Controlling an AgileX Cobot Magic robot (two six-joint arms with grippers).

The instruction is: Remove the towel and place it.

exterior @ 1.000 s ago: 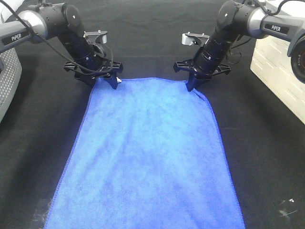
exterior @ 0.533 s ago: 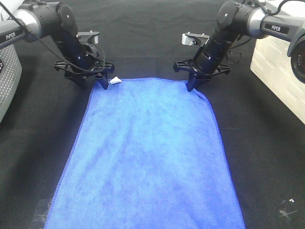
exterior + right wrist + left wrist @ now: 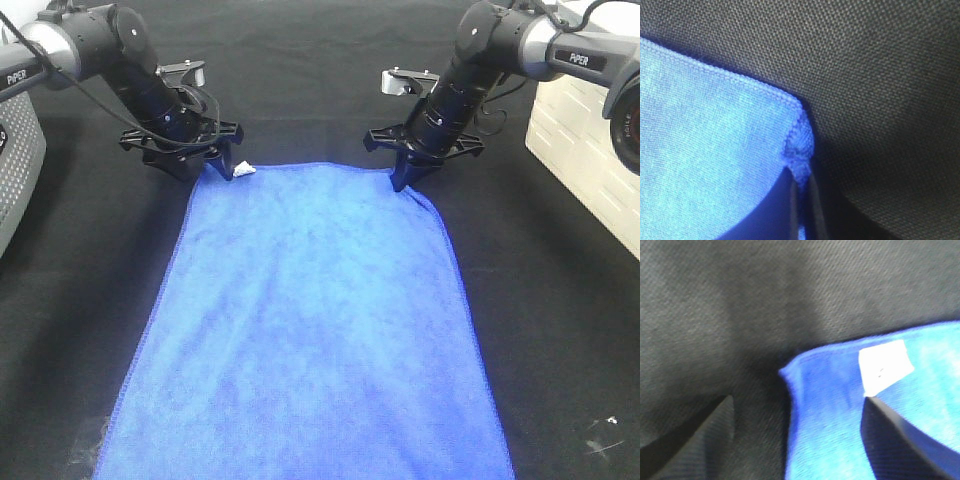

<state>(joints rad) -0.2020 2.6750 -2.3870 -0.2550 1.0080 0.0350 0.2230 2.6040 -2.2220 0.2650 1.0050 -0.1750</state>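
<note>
A big, bright blue, rectangular microfibre towel point(image 3: 310, 330) lies flat on the wide black cloth point(image 3: 560, 330) that covers the tabletop. At the towel's far right corner, the right tool point(image 3: 401, 184) is pinched tight on the edge. At the far left corner, the left tool point(image 3: 210, 168) is partly open and holds nothing. One of its fingers is over the towel by the small white tag point(image 3: 241, 169), and the other is over the black cloth.

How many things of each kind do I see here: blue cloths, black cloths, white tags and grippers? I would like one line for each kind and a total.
blue towel: 1
black cloth: 1
white tag: 1
grippers: 2 (left gripper, right gripper)
Total: 5
</note>
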